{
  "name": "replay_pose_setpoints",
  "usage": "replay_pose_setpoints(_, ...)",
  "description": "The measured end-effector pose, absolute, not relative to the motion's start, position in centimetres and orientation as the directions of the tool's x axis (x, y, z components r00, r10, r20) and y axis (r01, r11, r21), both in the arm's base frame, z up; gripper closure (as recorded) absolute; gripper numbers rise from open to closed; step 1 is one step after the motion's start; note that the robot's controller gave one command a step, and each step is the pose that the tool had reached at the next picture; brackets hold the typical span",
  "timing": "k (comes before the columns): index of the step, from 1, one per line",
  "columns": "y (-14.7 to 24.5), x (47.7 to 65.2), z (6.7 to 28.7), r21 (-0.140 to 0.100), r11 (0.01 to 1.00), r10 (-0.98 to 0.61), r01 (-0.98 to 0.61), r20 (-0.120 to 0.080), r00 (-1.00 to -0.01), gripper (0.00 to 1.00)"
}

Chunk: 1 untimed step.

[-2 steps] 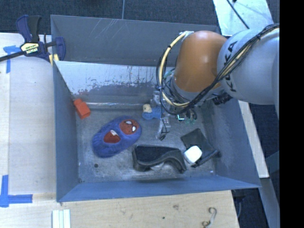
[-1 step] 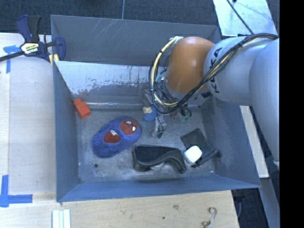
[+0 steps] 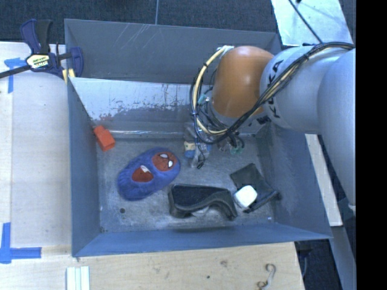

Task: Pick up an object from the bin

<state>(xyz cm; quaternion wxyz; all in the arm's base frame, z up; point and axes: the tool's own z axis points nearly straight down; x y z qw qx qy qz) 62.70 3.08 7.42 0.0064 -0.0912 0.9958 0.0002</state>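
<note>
Lining up gripper [image 3: 195, 154] near middle of bin [image 3: 84, 180], beside blue soft toy [image 3: 148, 173]; open or shut, cannot tell. Next: lower, squeeze, lift.

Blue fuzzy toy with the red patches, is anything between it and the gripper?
Nothing visible. The gripper hangs just right of the blue fuzzy toy, with bare bin floor between; the black object lies nearer the front wall.

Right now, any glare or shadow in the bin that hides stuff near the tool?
Camera view: pale sheen on the bin's far wall, above the loose things; the tool sits in the shade of the arm, hard to read; blue plush thing and orange block are evenly lit; the black thing by the near wall reads as one dark mass.
</note>
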Motion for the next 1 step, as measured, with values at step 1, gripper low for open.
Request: replay_pose_setpoints(1,1.89,61.99,29.21,-0.003,0.973,-0.230,-0.230,-0.013,-0.973,1.00)
